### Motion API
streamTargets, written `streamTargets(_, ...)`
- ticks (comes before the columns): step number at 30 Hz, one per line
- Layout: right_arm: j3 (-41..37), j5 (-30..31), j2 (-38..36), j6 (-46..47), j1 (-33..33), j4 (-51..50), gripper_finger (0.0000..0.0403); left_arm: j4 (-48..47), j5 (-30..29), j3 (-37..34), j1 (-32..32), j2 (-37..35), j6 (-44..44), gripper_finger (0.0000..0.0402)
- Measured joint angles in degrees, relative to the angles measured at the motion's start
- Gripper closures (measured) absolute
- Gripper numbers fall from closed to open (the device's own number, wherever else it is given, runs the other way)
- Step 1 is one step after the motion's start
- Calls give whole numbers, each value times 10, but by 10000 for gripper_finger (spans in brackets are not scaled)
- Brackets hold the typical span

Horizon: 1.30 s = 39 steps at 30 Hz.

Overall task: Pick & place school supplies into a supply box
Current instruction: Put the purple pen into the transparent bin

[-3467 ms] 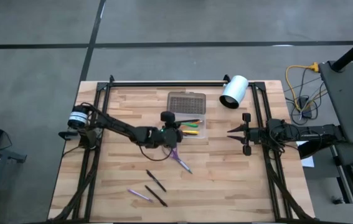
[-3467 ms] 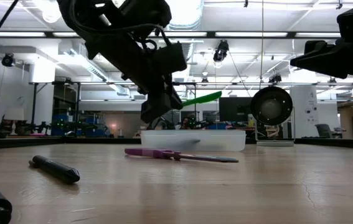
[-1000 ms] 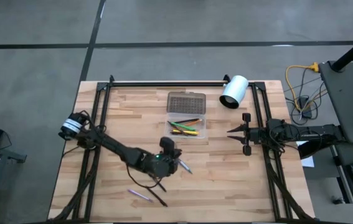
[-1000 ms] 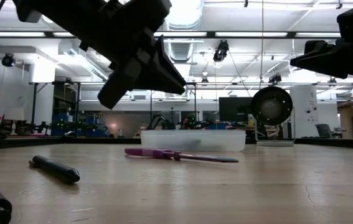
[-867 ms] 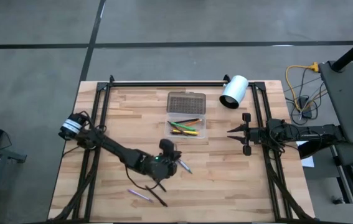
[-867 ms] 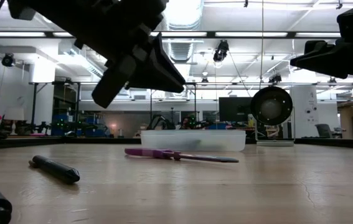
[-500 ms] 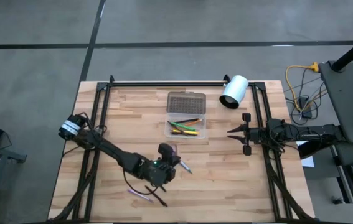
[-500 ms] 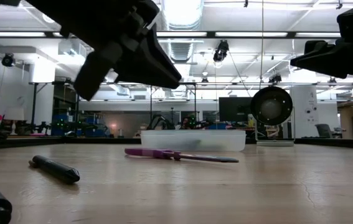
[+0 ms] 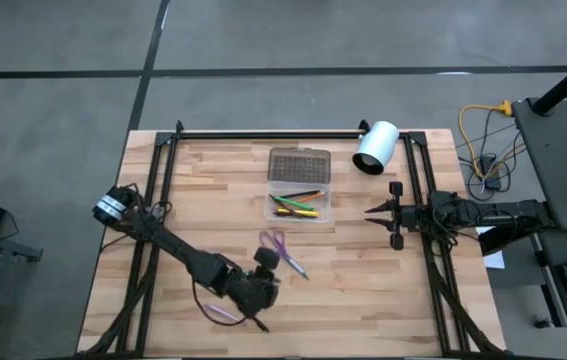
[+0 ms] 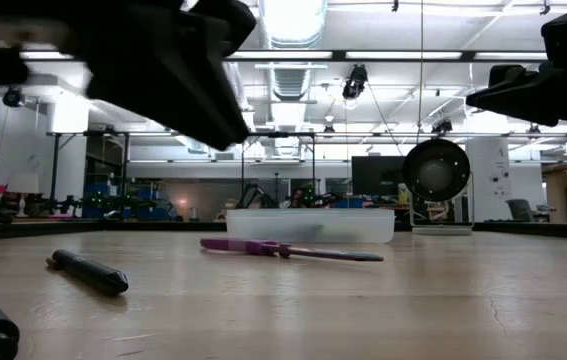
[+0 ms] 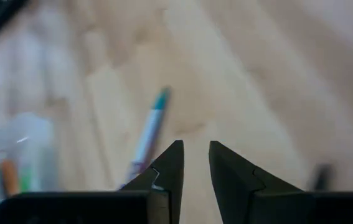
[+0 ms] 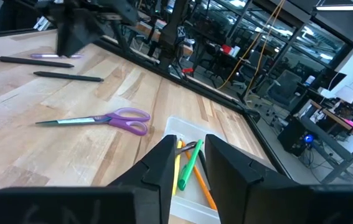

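Dark jointed arms, black wedge-shaped jaws

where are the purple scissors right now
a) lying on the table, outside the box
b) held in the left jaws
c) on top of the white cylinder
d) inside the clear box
a: the purple scissors lie flat on the wooden table, just outside the supply box, with nothing gripping them.
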Motion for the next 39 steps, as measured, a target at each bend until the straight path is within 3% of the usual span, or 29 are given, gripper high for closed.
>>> streamTargets(13, 0, 0, 0, 0, 0, 0, 334, -62, 42, -1, -50, 0, -78, 340)
streamTargets(21, 0, 0, 0, 0, 0, 0, 335, -67, 105, -1, -79, -9, -139, 340)
streamTargets(39, 0, 0, 0, 0, 0, 0, 335, -116, 108, -2, -134, -26, -192, 340)
